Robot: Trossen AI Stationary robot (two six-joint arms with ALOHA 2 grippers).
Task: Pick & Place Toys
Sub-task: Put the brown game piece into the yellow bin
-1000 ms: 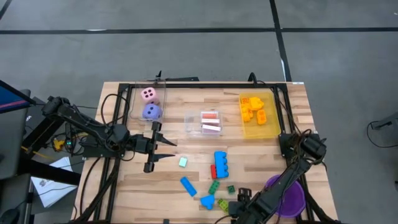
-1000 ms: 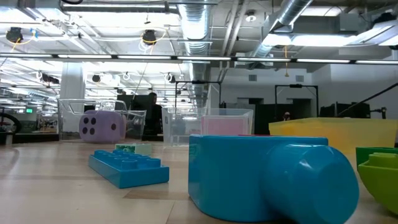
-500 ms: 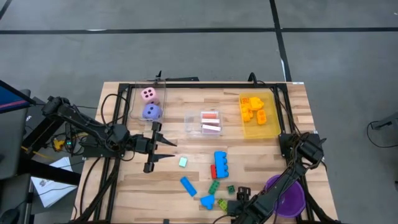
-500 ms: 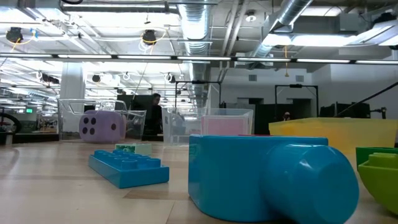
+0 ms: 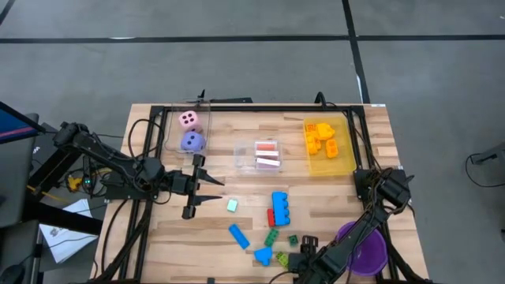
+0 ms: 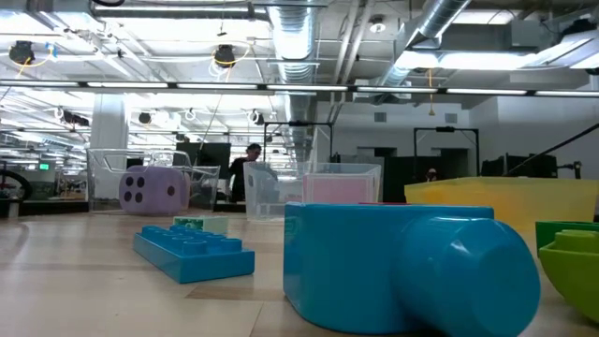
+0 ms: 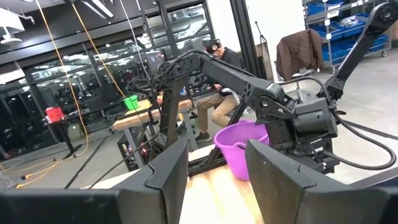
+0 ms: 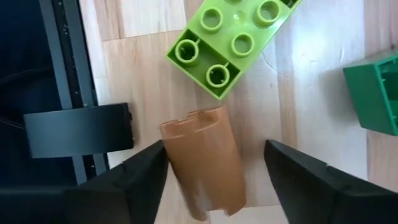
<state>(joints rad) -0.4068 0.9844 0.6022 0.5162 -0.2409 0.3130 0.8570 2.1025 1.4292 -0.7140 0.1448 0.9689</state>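
Observation:
My right gripper (image 8: 214, 177) points down at the table's near edge (image 5: 304, 260), open. Its fingers stand on either side of a brown round brick (image 8: 205, 158) lying on the wood. A light green brick (image 8: 233, 40) lies just beyond it, and a dark green one (image 8: 376, 93) to one side. More toys lie mid-table: blue bricks (image 5: 280, 203) (image 5: 239, 236) (image 5: 263, 255), a red one (image 5: 271, 215) and a green one (image 5: 271, 237). My left gripper (image 5: 207, 189) hovers open at the left, holding nothing. My right gripper has one finger (image 8: 140, 177) standing right against the brown brick's side (image 8: 171, 155); I cannot tell whether it touches. The other finger (image 8: 298, 177) is clear of the brick, with bare wood between them. The brick lies on the table.
At the back stand a clear bin with a pink die (image 5: 188, 119) and a purple die (image 5: 192, 142), a clear bin of cards (image 5: 267, 155) and a yellow bin (image 5: 347, 162) of yellow bricks. A purple cup (image 5: 364, 248) sits at the near right. A black frame rail (image 8: 68, 74) runs beside the gripper.
My right arm has sunk a little over the bricks at the near edge. In the room behind, a person has walked toward the right. The toys on the table have stayed where they were.

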